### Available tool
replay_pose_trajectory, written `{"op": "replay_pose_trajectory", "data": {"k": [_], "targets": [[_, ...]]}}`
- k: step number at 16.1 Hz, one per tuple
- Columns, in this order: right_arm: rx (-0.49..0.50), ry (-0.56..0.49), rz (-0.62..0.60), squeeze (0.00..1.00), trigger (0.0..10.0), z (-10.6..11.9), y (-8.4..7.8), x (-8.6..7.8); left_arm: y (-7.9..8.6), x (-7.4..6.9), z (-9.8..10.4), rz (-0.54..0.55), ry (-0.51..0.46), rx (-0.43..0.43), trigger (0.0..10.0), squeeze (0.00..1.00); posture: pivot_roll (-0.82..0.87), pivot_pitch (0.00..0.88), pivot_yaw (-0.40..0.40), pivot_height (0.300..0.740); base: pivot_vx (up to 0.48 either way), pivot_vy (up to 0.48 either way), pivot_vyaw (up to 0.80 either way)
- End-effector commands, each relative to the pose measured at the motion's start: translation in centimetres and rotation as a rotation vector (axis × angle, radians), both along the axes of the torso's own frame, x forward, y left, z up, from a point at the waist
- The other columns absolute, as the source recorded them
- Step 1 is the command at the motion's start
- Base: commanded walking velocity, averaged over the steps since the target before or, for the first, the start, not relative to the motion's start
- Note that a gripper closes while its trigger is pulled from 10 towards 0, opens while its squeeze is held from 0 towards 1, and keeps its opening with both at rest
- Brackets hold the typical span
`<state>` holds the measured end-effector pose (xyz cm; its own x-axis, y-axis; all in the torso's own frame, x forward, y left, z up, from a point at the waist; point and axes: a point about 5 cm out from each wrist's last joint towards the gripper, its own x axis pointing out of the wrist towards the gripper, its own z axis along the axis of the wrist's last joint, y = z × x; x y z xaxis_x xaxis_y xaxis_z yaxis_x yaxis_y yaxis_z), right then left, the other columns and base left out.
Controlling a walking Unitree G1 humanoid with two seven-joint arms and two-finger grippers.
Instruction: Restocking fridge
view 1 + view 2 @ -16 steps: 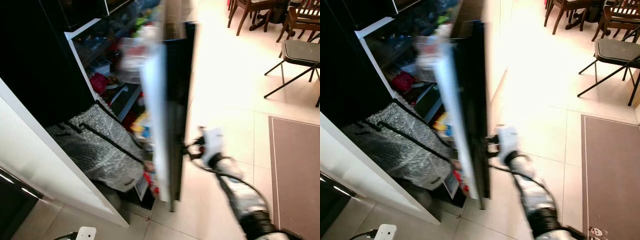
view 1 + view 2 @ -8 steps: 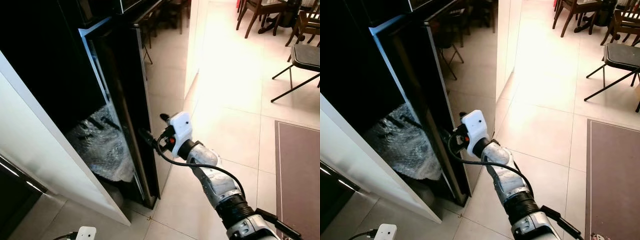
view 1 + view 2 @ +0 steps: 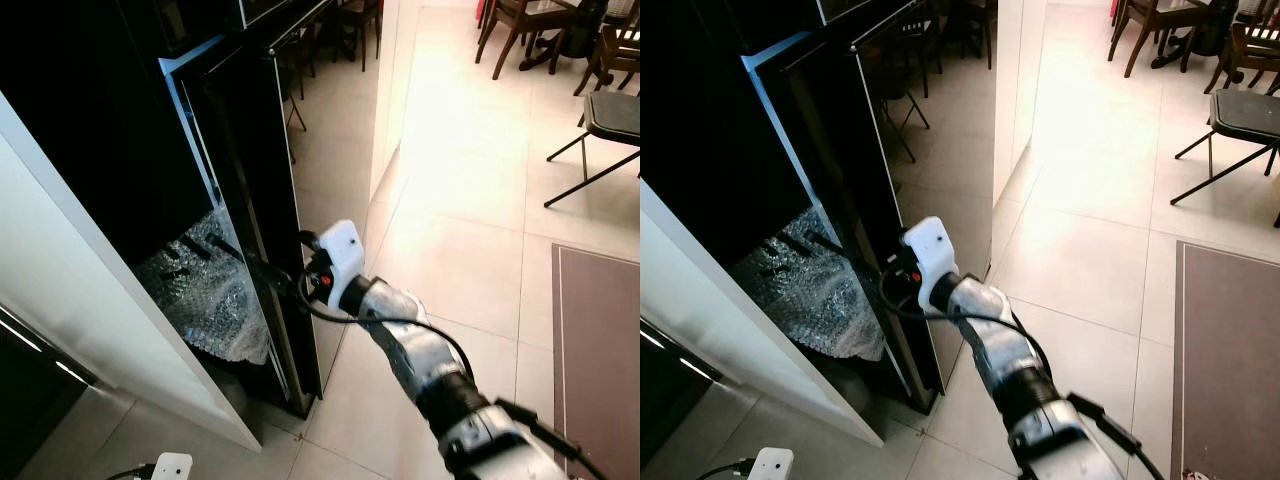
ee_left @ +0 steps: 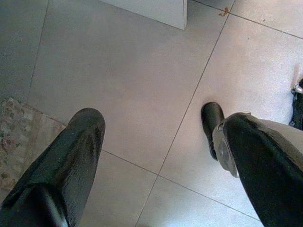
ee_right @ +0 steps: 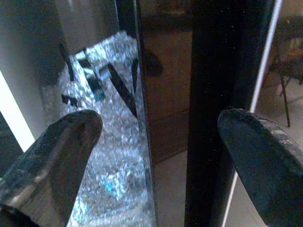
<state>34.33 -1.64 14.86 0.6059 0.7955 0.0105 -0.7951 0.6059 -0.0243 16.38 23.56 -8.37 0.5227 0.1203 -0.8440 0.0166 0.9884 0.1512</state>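
The tall black fridge door (image 3: 250, 170) stands almost shut, its glossy face mirroring the room. My right gripper (image 3: 280, 262) is open at the door's free edge, low down. In the right wrist view its fingers (image 5: 71, 142) straddle that door edge (image 5: 203, 94), one on the gap side and one on the front side. A silver insulated bag (image 3: 205, 300) with black straps sits on the floor in the gap beside the door, seen again as the bag (image 5: 109, 142). My left gripper (image 4: 151, 127) hangs open over the floor tiles.
A white panel (image 3: 100, 330) borders the bag on the left. The white block (image 3: 170, 467) by it is the housing of my left gripper. Chairs (image 3: 600, 110) and a brown rug (image 3: 595, 340) are to the right across pale tiles. My foot (image 4: 210, 123) shows below the left gripper.
The fridge door has swung from wide open, shelves showing, to nearly shut. My right gripper followed it left and now sits at the door's edge.
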Motion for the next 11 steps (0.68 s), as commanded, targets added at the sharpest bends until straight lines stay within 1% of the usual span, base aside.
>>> {"op": "replay_pose_trajectory", "data": {"k": [1, 2, 4, 5, 6, 8, 10, 11], "targets": [[0.006, -0.036, 0.029, 0.0, 10.0, 1.2, 1.0, 0.3, 0.4, -0.4, -0.1, 0.0, 0.016, 0.017, 10.0, 0.0, 0.0, 0.02, 0.073, 0.74, 0.0, 0.0, 0.0], [0.01, -0.051, 0.054, 0.0, 10.0, 1.8, 1.5, 0.5, 0.4, -0.4, -0.1, 0.001, 0.015, 0.018, 10.0, 0.0, 0.0, 0.02, 0.073, 0.74, 0.0, 0.0, 0.0], [0.023, -0.05, 0.078, 0.0, 10.0, 2.4, 2.2, 0.7, 0.5, -0.4, -0.1, 0.003, 0.014, 0.02, 10.0, 0.0, 0.01, 0.018, 0.071, 0.74, 0.0, 0.0, 0.0], [0.015, -0.057, 0.102, 0.0, 10.0, 2.8, 3.0, 0.9, 0.5, -0.4, -0.1, 0.006, 0.015, 0.022, 10.0, 0.0, 0.02, 0.017, 0.067, 0.74, 0.0, 0.0, 0.0], [0.013, -0.059, 0.116, 0.0, 10.0, 3.0, 3.4, 0.9, 0.6, -0.5, -0.1, 0.008, 0.015, 0.023, 10.0, 0.0, 0.03, 0.017, 0.066, 0.74, 0.0, 0.0, 0.0], [0.036, -0.053, 0.147, 0.0, 10.0, 3.7, 4.6, 0.9, 0.7, -0.5, -0.1, 0.011, 0.016, 0.026, 10.0, 0.0, 0.04, 0.017, 0.064, 0.74, 0.0, 0.0, 0.0], [0.049, -0.053, 0.19, 0.0, 10.0, 4.4, 6.2, 0.6, 0.7, -0.6, -0.1, 0.012, 0.019, 0.03, 10.0, 0.0, 0.05, 0.017, 0.062, 0.74, 0.0, 0.0, 0.0], [0.063, -0.046, 0.198, 0.0, 10.0, 4.6, 6.6, 0.5, 0.8, -0.7, -0.1, 0.013, 0.019, 0.03, 10.0, 0.0, 0.06, 0.017, 0.062, 0.74, 0.0, 0.0, 0.0]]}}
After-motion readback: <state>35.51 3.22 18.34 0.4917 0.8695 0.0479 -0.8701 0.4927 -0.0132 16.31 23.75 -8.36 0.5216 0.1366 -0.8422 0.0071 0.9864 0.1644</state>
